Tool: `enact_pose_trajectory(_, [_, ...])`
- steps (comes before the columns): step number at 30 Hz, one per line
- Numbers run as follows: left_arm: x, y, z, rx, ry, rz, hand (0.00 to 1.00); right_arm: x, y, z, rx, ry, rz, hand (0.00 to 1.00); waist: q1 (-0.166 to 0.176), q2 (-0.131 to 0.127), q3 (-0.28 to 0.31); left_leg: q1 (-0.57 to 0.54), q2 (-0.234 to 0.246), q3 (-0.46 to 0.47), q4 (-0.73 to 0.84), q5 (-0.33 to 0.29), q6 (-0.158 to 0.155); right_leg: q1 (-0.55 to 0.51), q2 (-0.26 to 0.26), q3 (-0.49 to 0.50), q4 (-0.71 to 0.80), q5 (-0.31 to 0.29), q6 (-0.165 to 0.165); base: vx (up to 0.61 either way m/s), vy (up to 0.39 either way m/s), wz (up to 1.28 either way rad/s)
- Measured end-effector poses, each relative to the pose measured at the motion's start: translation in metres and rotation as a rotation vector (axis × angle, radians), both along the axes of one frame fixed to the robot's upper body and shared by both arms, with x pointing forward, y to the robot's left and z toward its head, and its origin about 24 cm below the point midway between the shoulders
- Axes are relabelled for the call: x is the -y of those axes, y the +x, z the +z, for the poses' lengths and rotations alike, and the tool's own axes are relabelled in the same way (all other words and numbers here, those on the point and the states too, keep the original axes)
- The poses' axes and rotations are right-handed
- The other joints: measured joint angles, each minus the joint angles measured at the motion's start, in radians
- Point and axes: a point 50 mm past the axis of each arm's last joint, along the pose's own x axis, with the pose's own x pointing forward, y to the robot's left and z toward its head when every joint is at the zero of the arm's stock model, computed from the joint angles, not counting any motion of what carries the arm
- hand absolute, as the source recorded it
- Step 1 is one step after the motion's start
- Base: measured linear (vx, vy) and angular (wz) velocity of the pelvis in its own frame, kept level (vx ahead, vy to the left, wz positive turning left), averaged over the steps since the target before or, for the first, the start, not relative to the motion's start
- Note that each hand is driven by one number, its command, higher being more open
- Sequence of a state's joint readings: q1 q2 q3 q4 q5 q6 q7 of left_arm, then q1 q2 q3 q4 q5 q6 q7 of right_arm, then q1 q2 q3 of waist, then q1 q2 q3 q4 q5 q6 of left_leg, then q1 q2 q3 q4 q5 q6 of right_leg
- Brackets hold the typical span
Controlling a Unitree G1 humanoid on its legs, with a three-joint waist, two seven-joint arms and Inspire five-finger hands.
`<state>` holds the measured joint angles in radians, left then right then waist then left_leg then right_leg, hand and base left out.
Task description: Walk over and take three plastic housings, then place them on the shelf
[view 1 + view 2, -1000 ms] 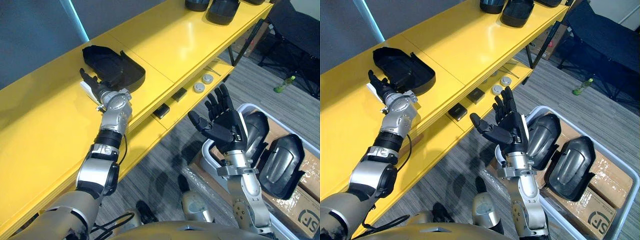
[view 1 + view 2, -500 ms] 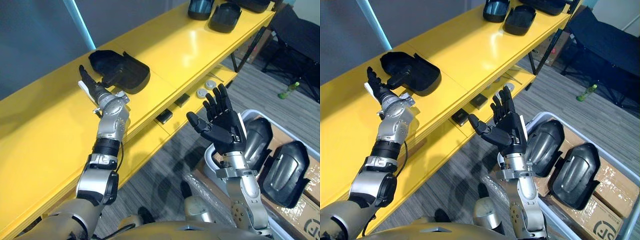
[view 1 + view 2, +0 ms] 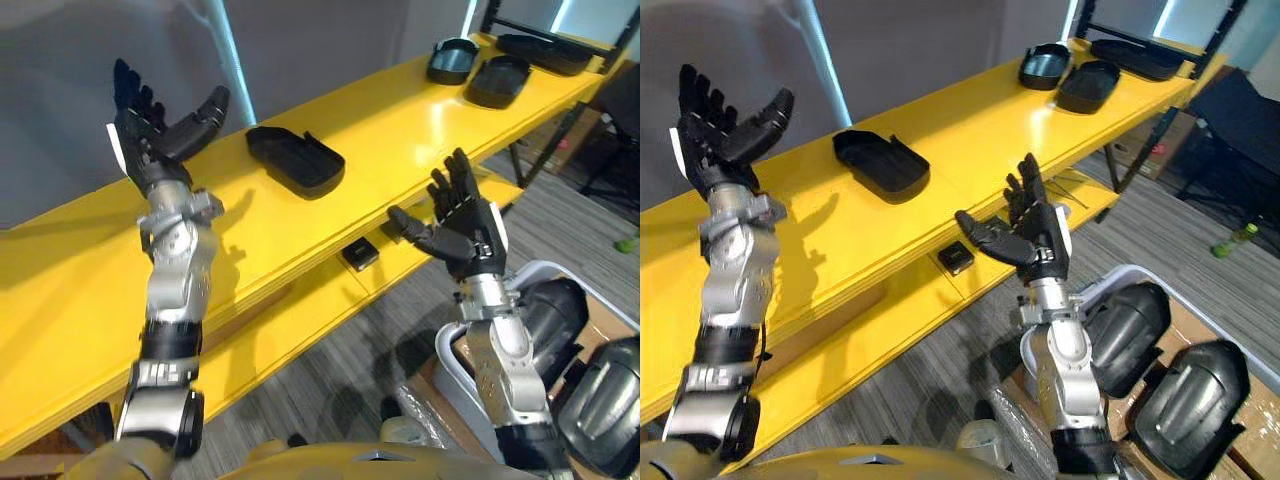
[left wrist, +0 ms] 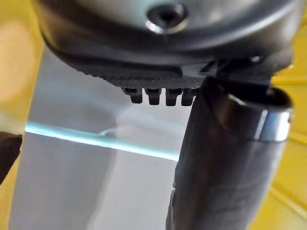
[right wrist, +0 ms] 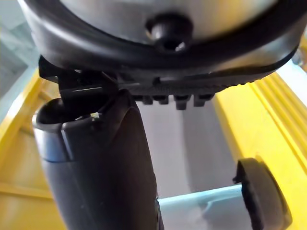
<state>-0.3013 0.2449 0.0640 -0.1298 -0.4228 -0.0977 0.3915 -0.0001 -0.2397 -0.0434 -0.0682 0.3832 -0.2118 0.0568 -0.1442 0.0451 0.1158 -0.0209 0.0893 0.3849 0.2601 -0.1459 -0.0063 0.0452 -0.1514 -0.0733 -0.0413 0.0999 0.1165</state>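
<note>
Since a second ago the left hand has lifted off the near edge of the black plastic housing. It is now raised above the long yellow shelf, well apart from that housing, fingers straight and spread, holding nothing. The housing lies open side up on the shelf top. A white bin on the floor holds more dark shells. The right hand is raised before the shelf edge, wide open and empty. A small black box lies on the lower board.

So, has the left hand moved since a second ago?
Yes. The left hand was at the housing on the yellow shelf; now it is raised, open, well left of it.
</note>
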Motion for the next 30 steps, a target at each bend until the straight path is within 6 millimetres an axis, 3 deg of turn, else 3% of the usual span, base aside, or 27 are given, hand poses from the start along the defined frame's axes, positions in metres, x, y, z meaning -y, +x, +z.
enact_pose_trajectory(3, [0.018,-0.032,-0.025,-0.022,-0.017,-0.121,1.0,0.027,0.015,0.001,-0.034,-0.094,-0.117,1.0,0.04,-0.009,-0.01,-0.006,-0.012,-0.048,0.0,0.008,0.002,0.03,-0.007,-0.05,-0.013,-0.001,0.0,-0.04,-0.017,0.45])
enact_pose_trajectory(7, [0.024,-0.049,-0.042,-0.061,0.033,-0.239,1.0,0.052,0.036,0.013,-0.07,-0.159,-0.168,1.0,0.094,-0.02,-0.016,-0.025,-0.018,-0.099,0.002,0.015,-0.007,0.04,-0.009,-0.104,-0.011,-0.016,-0.012,-0.08,-0.033,0.39])
enact_pose_trajectory(16, [0.026,-0.057,-0.027,0.077,0.12,-0.457,1.0,0.091,0.075,0.038,-0.153,-0.231,-0.129,1.0,0.148,-0.037,-0.008,-0.115,-0.028,-0.167,0.02,0.048,0.009,0.005,-0.012,-0.174,-0.008,-0.005,-0.001,-0.06,-0.024,0.25])
enact_pose_trajectory(20, [0.022,-0.061,-0.025,0.106,0.163,-0.525,1.0,0.109,0.081,0.038,-0.198,-0.174,-0.111,1.0,0.171,-0.052,0.014,-0.146,-0.029,-0.183,0.02,0.054,0.009,-0.016,-0.01,-0.19,-0.008,-0.005,-0.003,-0.02,-0.015,0.13])
enact_pose_trajectory(30, [0.005,-0.062,-0.034,0.077,0.155,-0.487,1.0,0.125,0.09,0.053,-0.206,-0.152,-0.084,1.0,0.194,-0.051,0.098,-0.162,-0.03,-0.197,0.017,0.067,0.008,-0.029,-0.006,-0.198,-0.002,0.001,-0.01,-0.01,-0.002,0.04])
